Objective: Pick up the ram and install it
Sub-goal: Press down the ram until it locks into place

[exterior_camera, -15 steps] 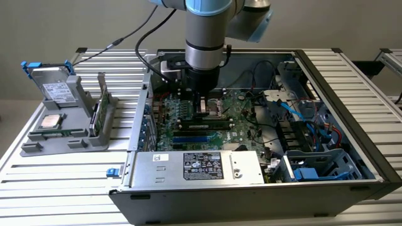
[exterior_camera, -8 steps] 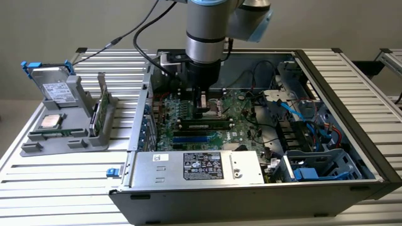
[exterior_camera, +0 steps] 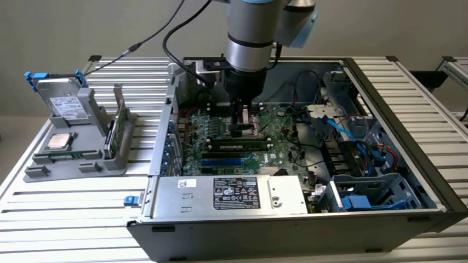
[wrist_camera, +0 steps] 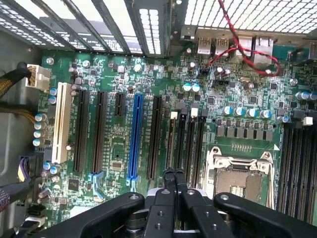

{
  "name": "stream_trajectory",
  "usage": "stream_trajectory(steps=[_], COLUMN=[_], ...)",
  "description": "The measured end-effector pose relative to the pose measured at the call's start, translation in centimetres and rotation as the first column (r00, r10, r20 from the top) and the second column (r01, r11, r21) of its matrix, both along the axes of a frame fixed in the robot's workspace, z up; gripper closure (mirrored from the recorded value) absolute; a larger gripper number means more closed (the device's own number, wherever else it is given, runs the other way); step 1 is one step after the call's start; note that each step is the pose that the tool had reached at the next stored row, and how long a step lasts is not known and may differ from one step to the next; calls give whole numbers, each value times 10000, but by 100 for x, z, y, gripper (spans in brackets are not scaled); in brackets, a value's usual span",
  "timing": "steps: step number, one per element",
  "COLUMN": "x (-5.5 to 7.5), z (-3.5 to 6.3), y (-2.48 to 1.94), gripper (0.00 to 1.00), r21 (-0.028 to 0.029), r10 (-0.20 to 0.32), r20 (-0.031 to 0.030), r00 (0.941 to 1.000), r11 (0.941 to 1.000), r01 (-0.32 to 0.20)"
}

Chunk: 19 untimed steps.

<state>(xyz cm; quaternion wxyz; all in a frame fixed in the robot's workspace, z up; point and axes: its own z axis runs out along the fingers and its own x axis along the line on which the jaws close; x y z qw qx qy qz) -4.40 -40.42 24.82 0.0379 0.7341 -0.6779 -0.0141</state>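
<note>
shut gripper above motherboard — ram just below, slotted

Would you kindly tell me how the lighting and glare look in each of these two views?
Exterior view: even, soft light; the computer case interior is dimmer, with the arm shadowing the motherboard; mild sheen on the power supply. Wrist view: bright glare through the vent grille washes it out, the motherboard is clearly lit, and the claw is dark.
</note>
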Motion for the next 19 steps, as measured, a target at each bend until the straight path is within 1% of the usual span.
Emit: stream_trajectory(steps=[5,9,19], x=[153,270,274], z=[1,1,1], y=[-19,-31,-32], gripper=[90,90,90], r21=[3,6,6], r10=[6,14,14], r20=[-53,-77,-78], r00=[10000,10000,10000], r11=[10000,10000,10000], r01=[-6,-14,-14])
